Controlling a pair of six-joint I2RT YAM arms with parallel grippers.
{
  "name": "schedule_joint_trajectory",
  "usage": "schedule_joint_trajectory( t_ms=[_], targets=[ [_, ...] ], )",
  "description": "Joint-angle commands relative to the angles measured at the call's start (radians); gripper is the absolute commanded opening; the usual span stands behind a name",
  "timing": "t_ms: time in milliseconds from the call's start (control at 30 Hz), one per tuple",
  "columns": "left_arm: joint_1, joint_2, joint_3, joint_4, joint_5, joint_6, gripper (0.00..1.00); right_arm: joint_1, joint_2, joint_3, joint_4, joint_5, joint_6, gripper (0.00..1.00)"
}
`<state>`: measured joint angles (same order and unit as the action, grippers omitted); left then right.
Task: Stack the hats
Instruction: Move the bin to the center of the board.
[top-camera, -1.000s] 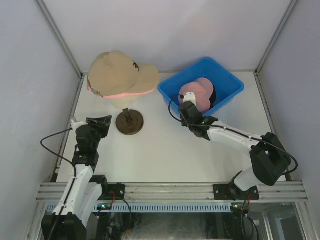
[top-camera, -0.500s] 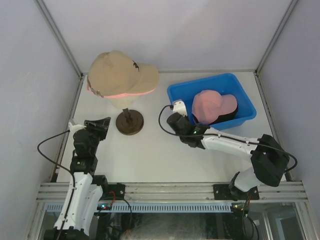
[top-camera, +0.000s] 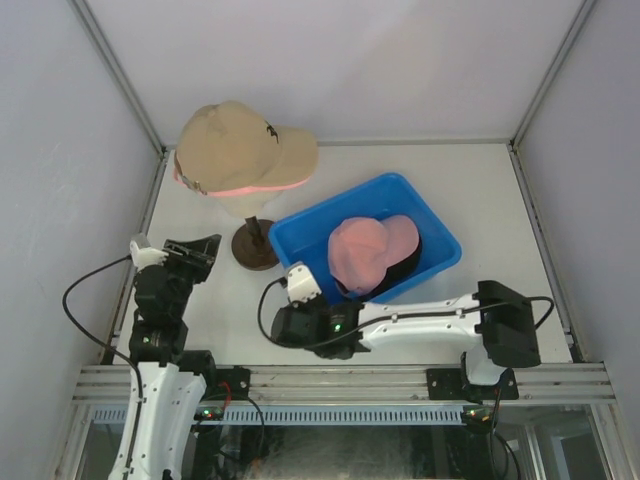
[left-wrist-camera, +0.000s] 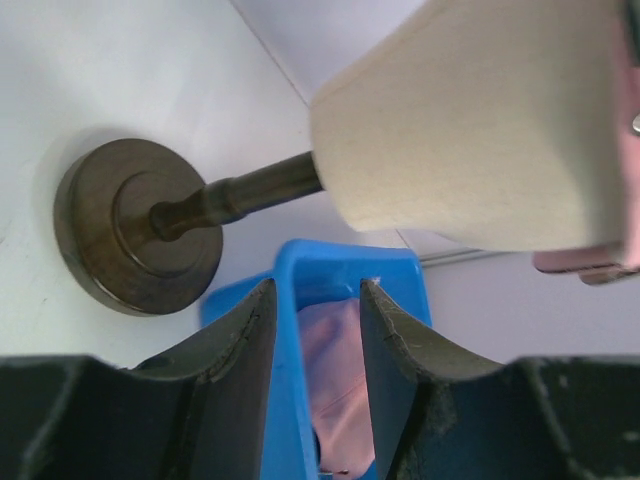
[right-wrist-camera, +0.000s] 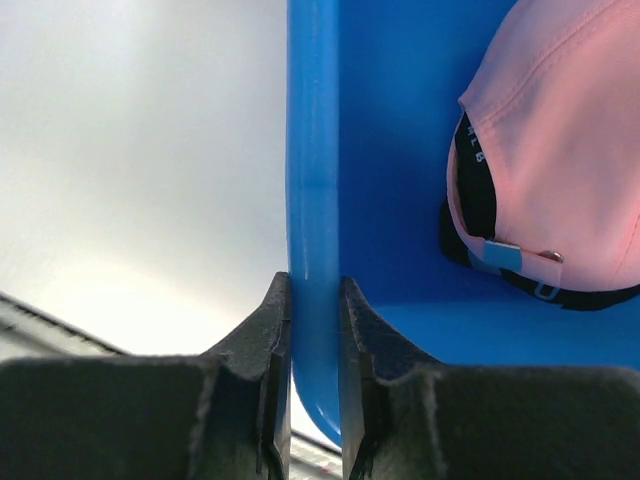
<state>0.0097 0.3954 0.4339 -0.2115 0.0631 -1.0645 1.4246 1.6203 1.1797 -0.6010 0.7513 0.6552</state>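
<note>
I see a tan cap (top-camera: 240, 140) with a small dark mark and a pink band along its lower edge. The head (left-wrist-camera: 480, 120) under it is plain beige, and its stem and base (left-wrist-camera: 130, 225) are dark brown. The bin (top-camera: 300, 235) is bright blue. In it I see a pink cap (right-wrist-camera: 560, 130) whose black inner band carries white letters, and a black cap (top-camera: 412, 265). The table (top-camera: 480, 190) is white.

White bench (top-camera: 480, 200) – matte, evenly lit. Pale grey wall panels (top-camera: 330, 60) on three sides, aluminium corner posts (top-camera: 115, 70) – metal rail (top-camera: 340, 380) along near edge.
</note>
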Motion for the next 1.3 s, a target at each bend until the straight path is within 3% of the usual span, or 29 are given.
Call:
schedule_joint_trajectory(
  t_ms=[0, 233, 567, 900, 1100, 1267],
  targets=[
    [-0.018, -0.02, 0.126, -0.048, 0.068, 0.106, 0.43, 0.099, 0.08, 0.135, -0.224, 0.085, 0.248, 0.03],
    [-0.032, -0.021, 0.214, -0.12, 0.141, 0.188, 0.44, 0.206, 0.195, 0.305, -0.43, 0.114, 0.455, 0.04],
    [-0.035, -0.028, 0.302, -0.217, 0.255, 0.285, 0.44, 0.306, 0.409, 0.652, -0.489, 0.138, 0.399, 0.07],
    [-0.054, -0.004, 0.327, -0.21, 0.347, 0.341, 0.46, 0.323, 0.232, 0.511, -0.455, 0.196, 0.422, 0.45],
    [-0.087, 0.009, 0.359, -0.248, 0.331, 0.388, 0.48, 0.385, 0.137, 0.51, -0.554, 0.247, 0.481, 0.51],
    [-0.176, 0.024, 0.353, -0.247, 0.267, 0.421, 0.48, 0.406, 0.066, 0.504, -0.618, 0.301, 0.521, 0.54]
  ],
)
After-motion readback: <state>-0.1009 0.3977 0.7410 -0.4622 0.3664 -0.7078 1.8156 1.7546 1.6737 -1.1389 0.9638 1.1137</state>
